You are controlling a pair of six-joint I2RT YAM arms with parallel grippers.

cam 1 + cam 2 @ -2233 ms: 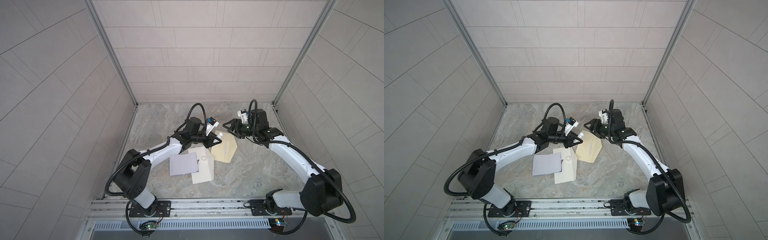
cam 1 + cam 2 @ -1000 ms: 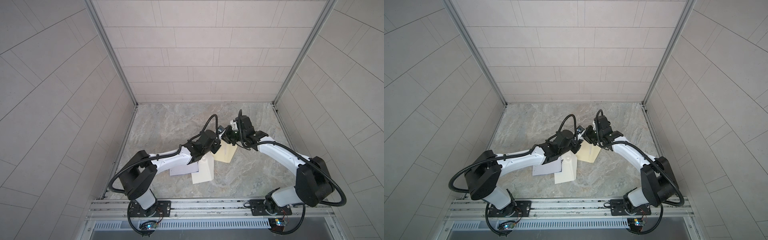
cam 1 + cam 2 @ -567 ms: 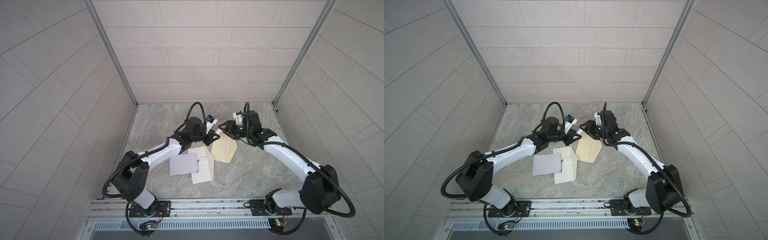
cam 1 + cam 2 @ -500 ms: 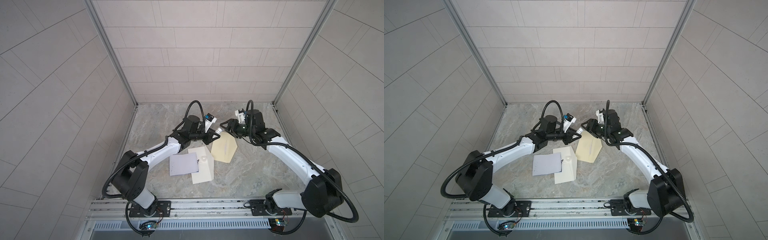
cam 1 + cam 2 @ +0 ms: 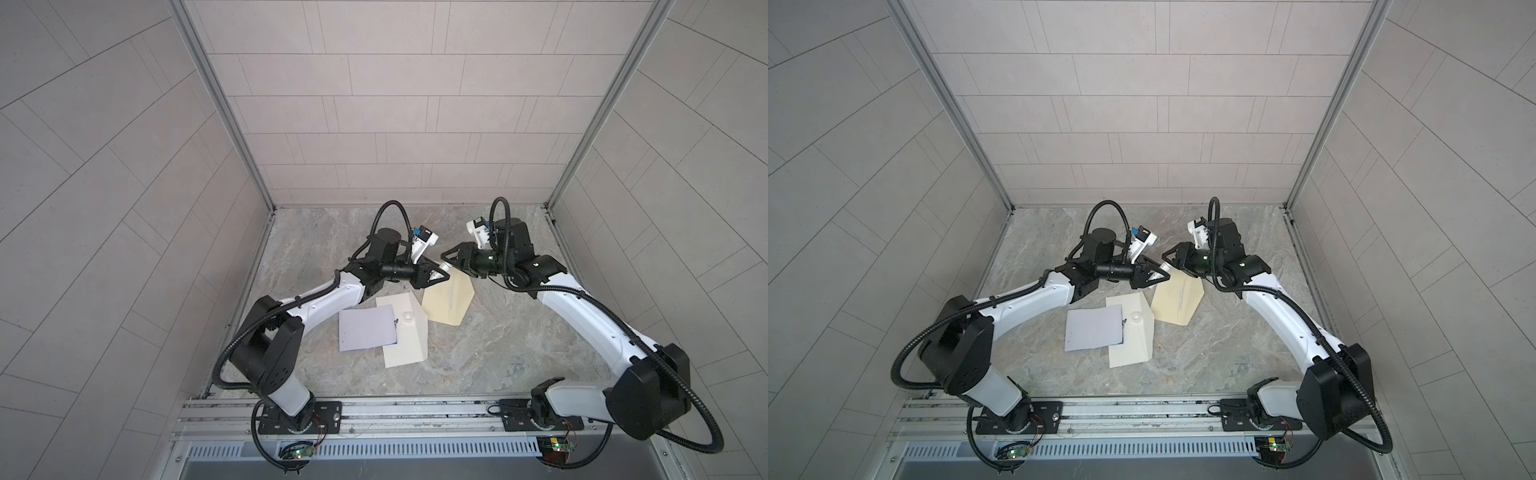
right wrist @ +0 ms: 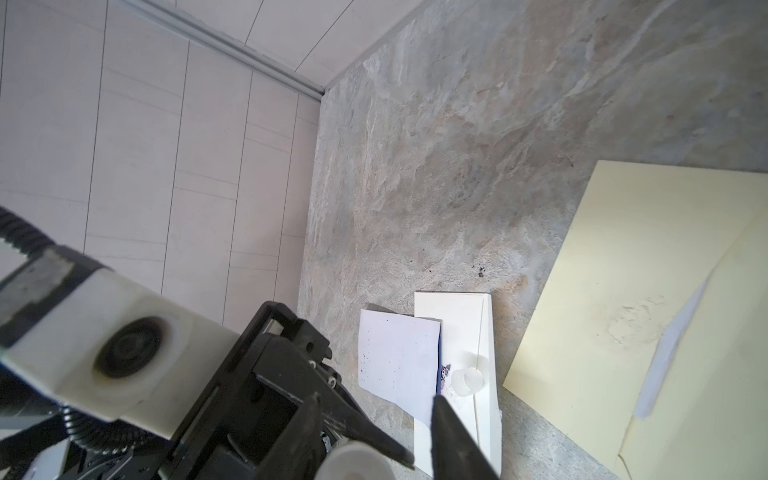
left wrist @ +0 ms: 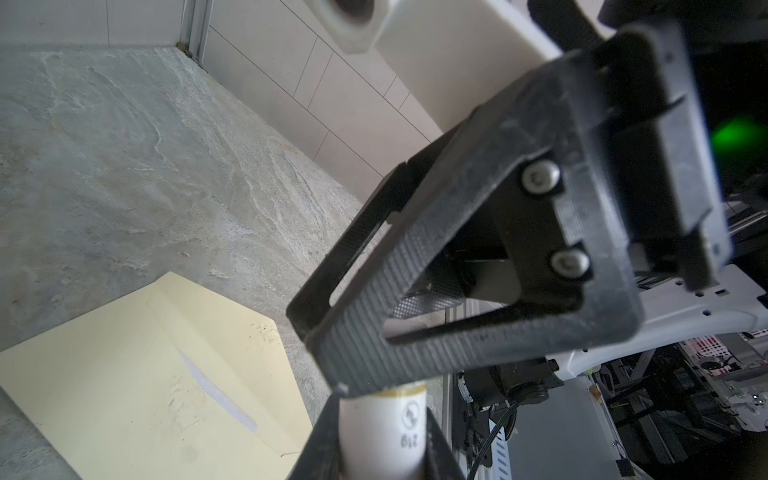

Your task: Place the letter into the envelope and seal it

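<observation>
Above yellow envelope (image 5: 451,301), left hand (image 5: 434,275) clamps glue stick (image 7: 382,436). Right hand (image 5: 449,262) straddles its tip; gripping or not, cannot tell.

**Bright, even light; close parts blurred**

Both top views are bright and evenly lit, with only faint, soft shadows on the counter (image 5: 478,345). Tile lines stay straight even near the edges. In the left wrist view the right hand (image 7: 316,349) looms large, softening toward a blurred green glow (image 7: 737,139). In the right wrist view a near white housing (image 6: 124,353) is blurred; the counter is sharp.
</observation>
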